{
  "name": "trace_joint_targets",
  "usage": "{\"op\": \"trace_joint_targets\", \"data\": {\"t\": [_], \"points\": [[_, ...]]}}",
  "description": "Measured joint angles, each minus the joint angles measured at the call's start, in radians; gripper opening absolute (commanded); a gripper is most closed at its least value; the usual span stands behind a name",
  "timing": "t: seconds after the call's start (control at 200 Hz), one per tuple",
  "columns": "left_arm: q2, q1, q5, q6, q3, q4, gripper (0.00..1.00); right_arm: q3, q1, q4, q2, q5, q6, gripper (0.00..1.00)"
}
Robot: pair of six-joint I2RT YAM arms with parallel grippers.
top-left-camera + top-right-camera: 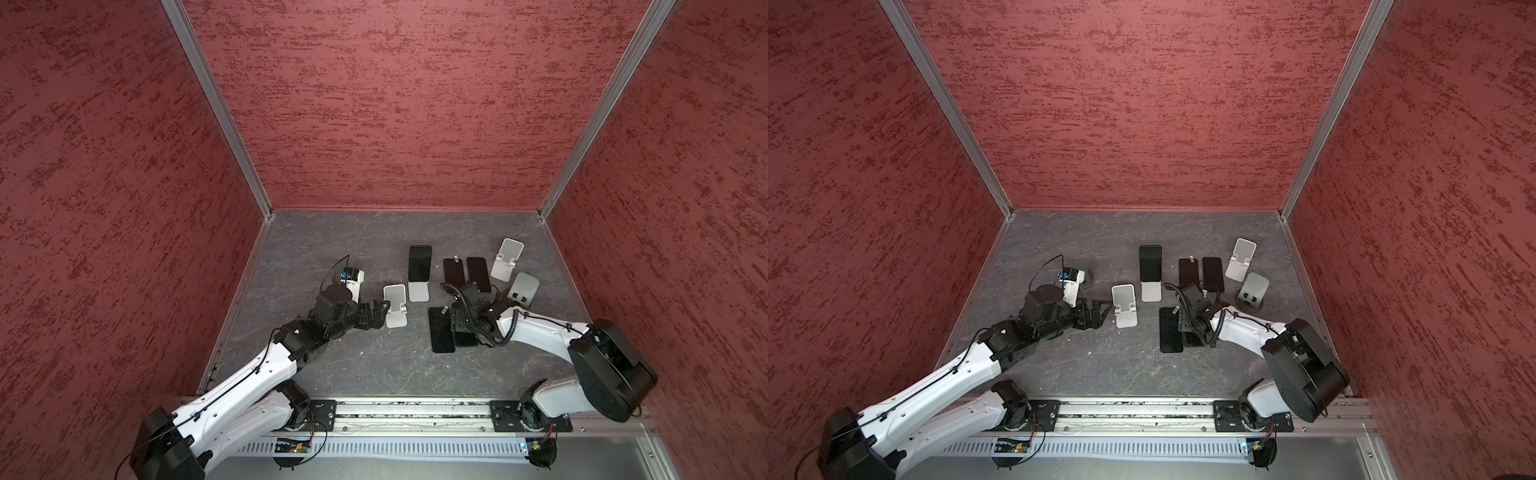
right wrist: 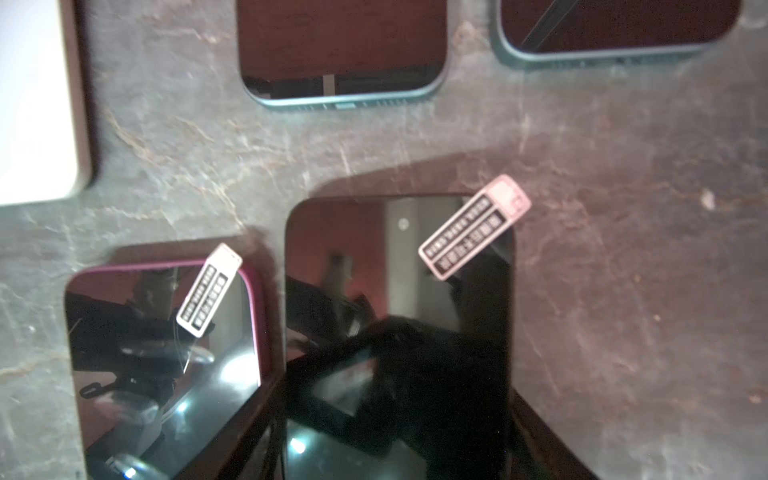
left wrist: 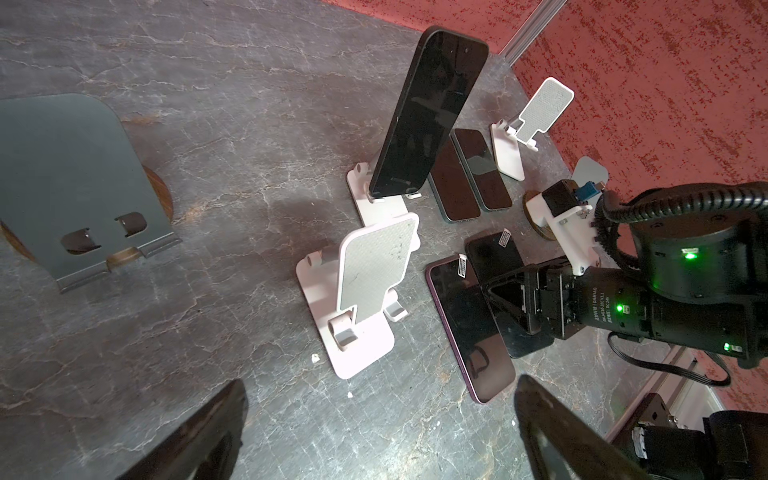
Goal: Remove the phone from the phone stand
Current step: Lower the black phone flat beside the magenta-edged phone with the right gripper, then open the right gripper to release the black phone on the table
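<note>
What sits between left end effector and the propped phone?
An empty white stand, seen in the left wrist view: ahead of the left end effector, the phone behind it.

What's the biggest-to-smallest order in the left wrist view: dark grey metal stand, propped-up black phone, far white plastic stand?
1. dark grey metal stand
2. propped-up black phone
3. far white plastic stand
The grey stand looks nearest the camera, so real sizes are unsure.

The phone (image 1: 419, 263) leans on its phone stand (image 1: 418, 291) in the middle of the surface (image 1: 332, 374). An empty stand (image 1: 395, 297) sits just to its left, a little nearer the front. To its right a pair of flat phones (image 1: 454, 272) lie side by side. A second pair (image 1: 440, 330) lies in front of them. Two more stands (image 1: 506, 259) sit farthest right.
</note>
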Motion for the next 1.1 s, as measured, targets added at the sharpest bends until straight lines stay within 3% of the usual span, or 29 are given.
{"op": "trace_joint_targets", "data": {"t": [1.102], "points": [[0.019, 0.0, -0.014, 0.003, 0.0, 0.004, 1.0, 0.01, 0.0, 0.027, 0.031, 0.001, -0.004, 0.77]]}}
